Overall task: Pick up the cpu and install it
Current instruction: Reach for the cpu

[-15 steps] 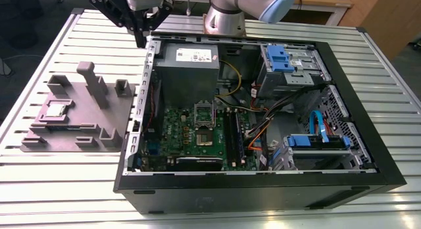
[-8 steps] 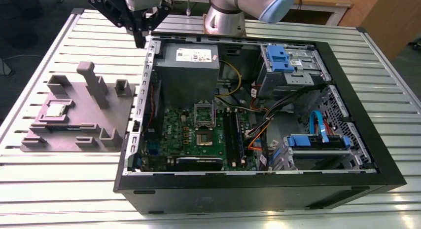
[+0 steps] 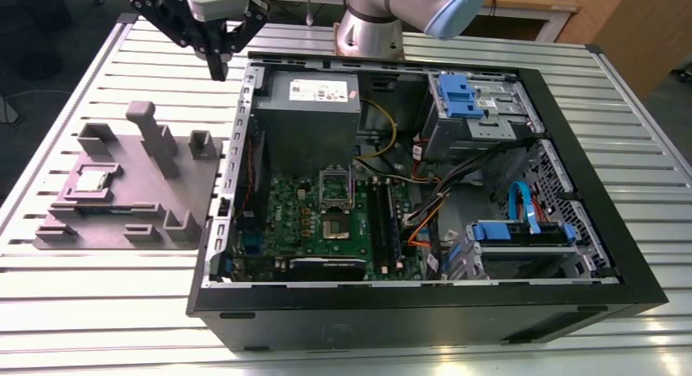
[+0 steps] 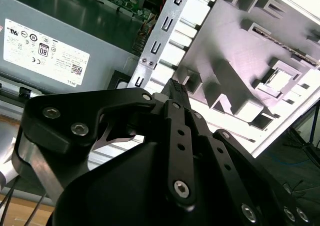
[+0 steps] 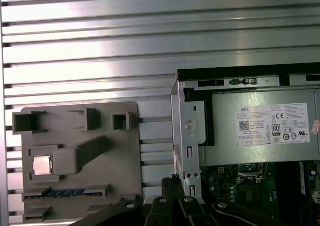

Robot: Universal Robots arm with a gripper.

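Hovering closed hand [image 3: 220, 68], cpu [image 3: 91, 180] (in tray [image 3: 130, 190])

You have open air above the small silver square cpu [image 3: 91, 180]; tall grey plastic posts [image 3: 144, 117] stand near it

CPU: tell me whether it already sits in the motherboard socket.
No, the cpu lies in the grey holder beside the case, outside it.

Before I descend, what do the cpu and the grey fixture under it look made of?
The cpu: metal top, by its shiny silver-grey glint. The grey fixture: probably plastic, moulded or printed, going by its matte, uniform surface.
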